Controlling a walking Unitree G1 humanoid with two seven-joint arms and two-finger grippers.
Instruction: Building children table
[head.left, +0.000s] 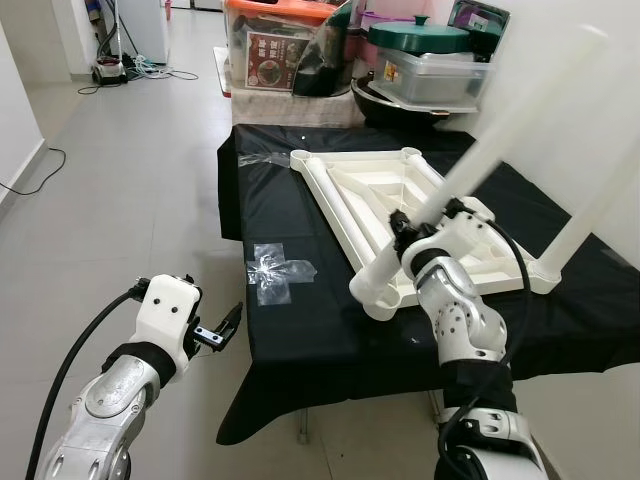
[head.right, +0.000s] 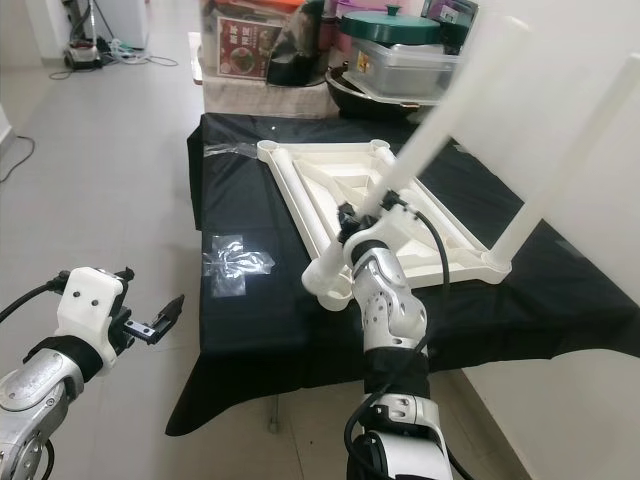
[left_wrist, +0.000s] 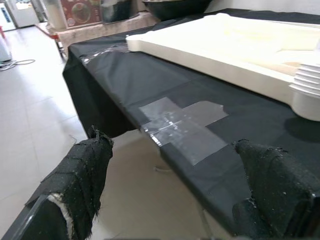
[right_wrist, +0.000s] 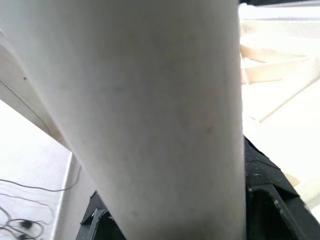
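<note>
On the black-draped table (head.left: 300, 330) the upturned white tabletop (head.left: 370, 190) lies with one leg (head.left: 585, 205) already standing, while the right gripper (head.left: 405, 228), clamped on a second leg (head.left: 520, 110), must seat it in a corner socket; the left gripper (head.left: 222, 326) hangs spread beside the table.

A low table draped in a black cloth (head.left: 300, 330) stands on a grey tiled floor (head.left: 120, 180). An upturned white tabletop (head.left: 370, 195) lies on it. Patches of clear tape (head.left: 278, 270) stick to the cloth beside it.
</note>
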